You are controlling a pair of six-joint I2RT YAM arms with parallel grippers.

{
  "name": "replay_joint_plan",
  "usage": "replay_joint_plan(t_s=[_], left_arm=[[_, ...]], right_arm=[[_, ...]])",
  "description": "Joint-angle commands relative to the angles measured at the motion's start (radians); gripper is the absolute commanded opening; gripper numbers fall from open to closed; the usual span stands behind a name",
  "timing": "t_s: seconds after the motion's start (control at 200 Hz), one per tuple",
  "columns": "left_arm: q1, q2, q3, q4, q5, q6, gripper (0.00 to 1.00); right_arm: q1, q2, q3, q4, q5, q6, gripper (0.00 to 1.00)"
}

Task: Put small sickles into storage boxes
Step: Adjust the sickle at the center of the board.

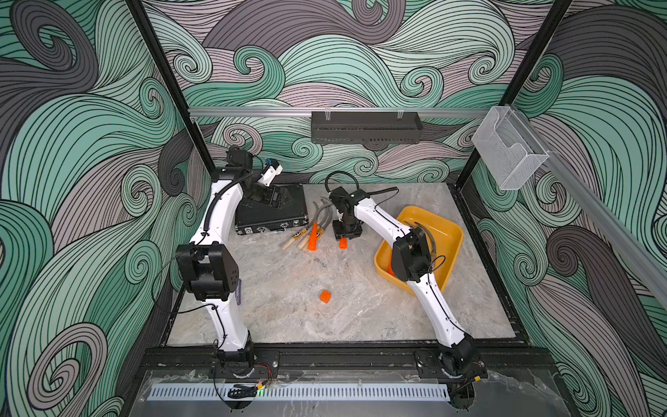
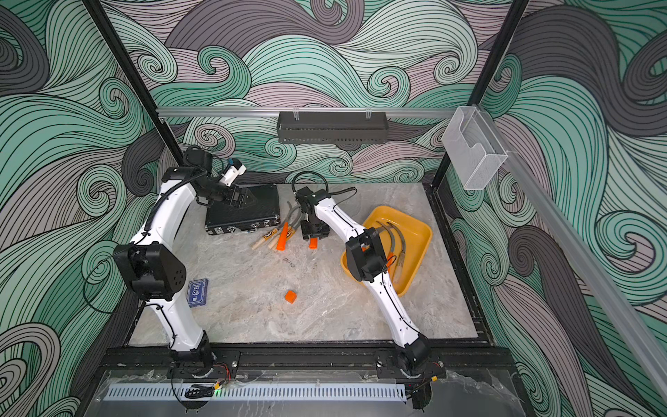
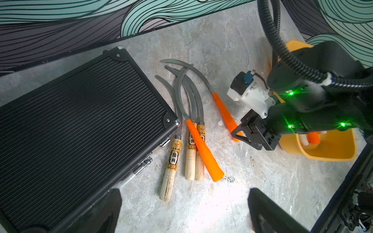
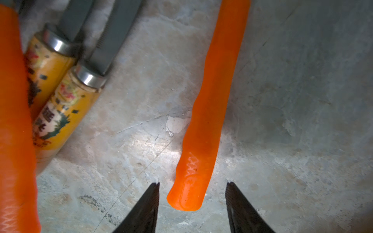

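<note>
Seven sickles (image 3: 203,149), one yellow tray (image 2: 423,231), one black case (image 3: 80,131), one orange cube (image 1: 325,296).

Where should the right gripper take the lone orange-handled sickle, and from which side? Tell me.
Grip the orange handle near its butt end, from above, jaws across its width. The lone sickle lies flat on the table, its handle apart from the other sickles; its blade is thin and curved. The right gripper straddles that end, open.

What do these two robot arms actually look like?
The left arm and right arm have glossy white shells, chunky black joints and ribbed black hoses. Each ends in a black hand; the right hand has two pointed, ridged fingers. Its wrist shows green lights.
</note>
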Motion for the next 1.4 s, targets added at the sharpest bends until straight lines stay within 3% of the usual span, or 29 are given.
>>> replay_joint_plan(t_s=[0.0, 0.585, 0.966, 1.221, 1.391], left_arm=[[0.003, -0.035, 0.001, 0.009, 0.007, -0.009, 0.98], [0.004, -0.043, -0.009, -0.007, 0.006, -0.005, 0.98], [0.003, -0.043, -0.005, -0.003, 0.01, 0.004, 0.98], [0.003, -0.038, -0.006, -0.004, 0.015, 0.006, 0.98], [0.003, -0.037, -0.003, 0.0, 0.018, 0.009, 0.98]], right_arm=[[-0.001, 0.017, -0.016, -0.01, -0.002, 0.009, 0.54], [0.0, 0.024, -0.051, -0.01, -0.006, 0.002, 0.46], [0.0, -0.03, -0.167, -0.008, 0.005, -0.019, 0.36], [0.001, -0.105, -0.302, 0.014, 0.014, -0.024, 0.36], [0.0, -0.095, -0.306, 0.016, 0.004, -0.024, 0.41]])
